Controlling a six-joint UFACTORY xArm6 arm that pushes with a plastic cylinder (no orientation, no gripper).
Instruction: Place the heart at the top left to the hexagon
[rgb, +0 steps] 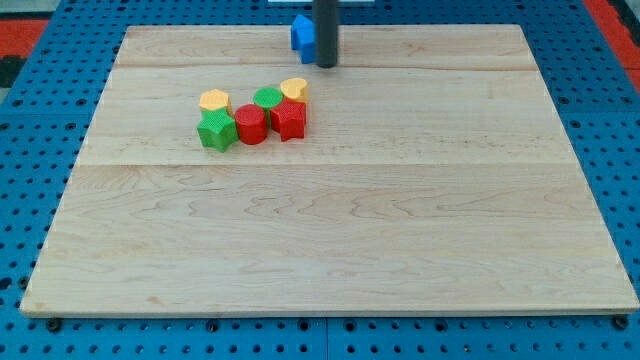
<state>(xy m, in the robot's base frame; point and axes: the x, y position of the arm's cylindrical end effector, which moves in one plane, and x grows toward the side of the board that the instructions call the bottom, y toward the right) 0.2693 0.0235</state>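
My tip (326, 65) rests near the view's top, just right of a blue block (303, 36) that it partly hides. Below and to the left lies a cluster. A yellow heart (294, 89) sits at the cluster's upper right, touching a green block (267, 98) on its left and a red star-like block (289, 119) below it. A yellow hexagon (214, 101) sits at the cluster's upper left, above a green star-like block (216, 130). A red cylinder (250, 124) lies between the green star and the red star. My tip is above and right of the heart, apart from it.
The wooden board (400, 220) lies on a blue perforated table (30, 150). The blue block sits close to the board's top edge.
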